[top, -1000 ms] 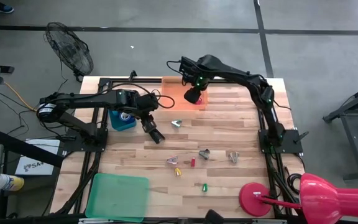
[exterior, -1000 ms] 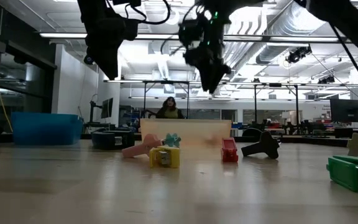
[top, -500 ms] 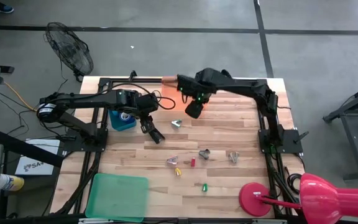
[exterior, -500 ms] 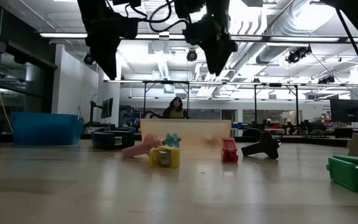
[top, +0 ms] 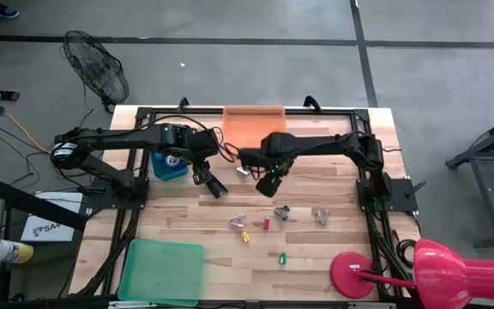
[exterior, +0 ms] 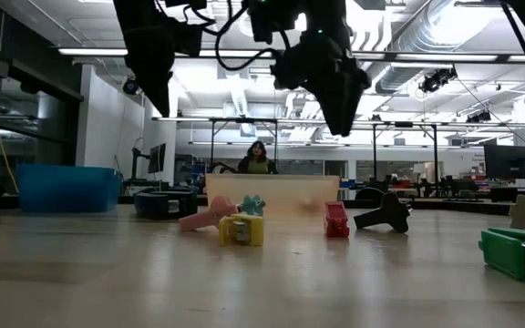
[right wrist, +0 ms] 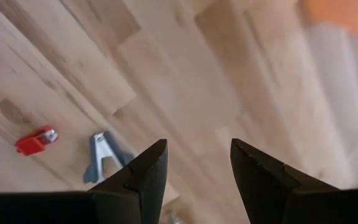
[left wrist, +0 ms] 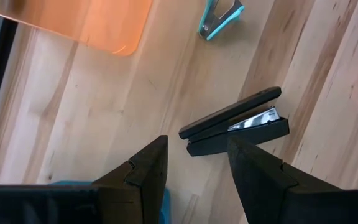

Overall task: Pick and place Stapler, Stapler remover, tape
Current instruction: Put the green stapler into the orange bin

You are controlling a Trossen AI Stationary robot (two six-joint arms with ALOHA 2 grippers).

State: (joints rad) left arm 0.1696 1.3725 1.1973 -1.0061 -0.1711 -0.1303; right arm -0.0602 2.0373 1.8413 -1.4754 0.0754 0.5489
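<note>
The black stapler [left wrist: 235, 121] lies flat on the wooden table, just beyond the fingertips of my left gripper [left wrist: 194, 165]. That gripper hangs open above the table, left of centre [top: 202, 172]. A teal staple remover [left wrist: 219, 15] lies farther off, near the orange tray [top: 253, 124]. My right gripper [top: 268, 183] hangs open over the table's middle, pointing down with nothing between its fingers [right wrist: 194, 158]. Below it lie a grey staple remover [right wrist: 101, 158] and a small red piece [right wrist: 35, 140]. A blue tape roll shows in the blue bin.
A blue bin [top: 168, 165] stands under the left arm and a green tray [top: 163, 270] at the near left. More small claws and coloured pieces [top: 264, 225] lie toward the near side. A red lamp base [top: 350, 276] sits at the near right.
My right gripper has swung from above the orange tray at the far edge toward the table's middle and near side, sinking a little. It has stayed open. The stapler and the small pieces have not moved.
</note>
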